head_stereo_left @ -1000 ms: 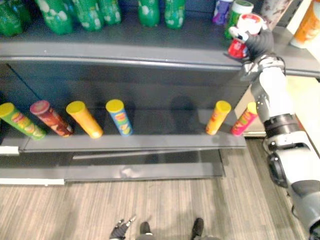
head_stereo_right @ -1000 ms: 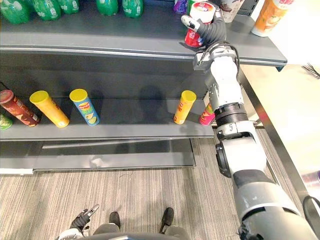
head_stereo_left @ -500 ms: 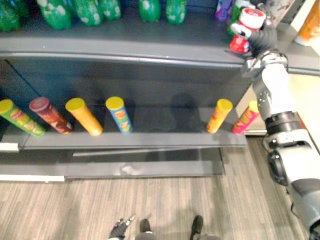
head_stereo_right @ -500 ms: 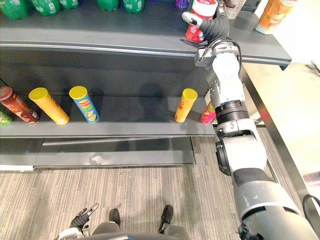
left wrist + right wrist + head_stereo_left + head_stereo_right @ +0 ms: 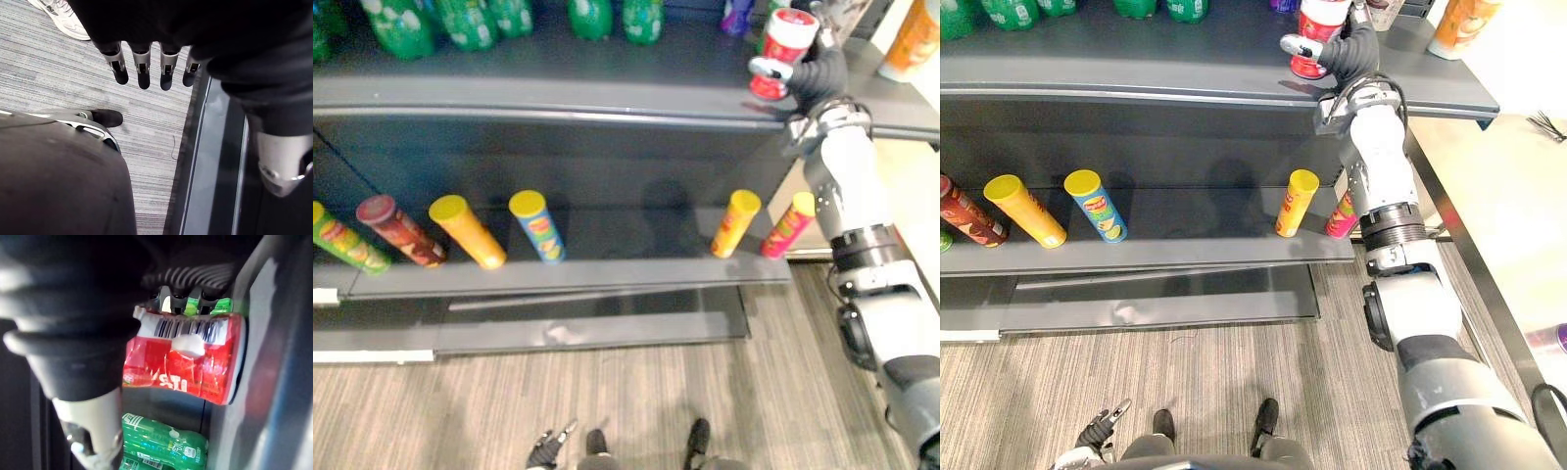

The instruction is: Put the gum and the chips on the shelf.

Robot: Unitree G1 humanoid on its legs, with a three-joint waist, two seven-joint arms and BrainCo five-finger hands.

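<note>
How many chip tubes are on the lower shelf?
6: from the left, green tube, dark red tube, orange tube, blue tube, then yellow tube and pink tube at the right. More may hide past the left edge.

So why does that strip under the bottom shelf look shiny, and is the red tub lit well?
Left eye view: the glossy base panel under the lower shelf throws back pale glare streaks. Right wrist view: the red gum tub in the right robot hand is brightly lit.
</note>
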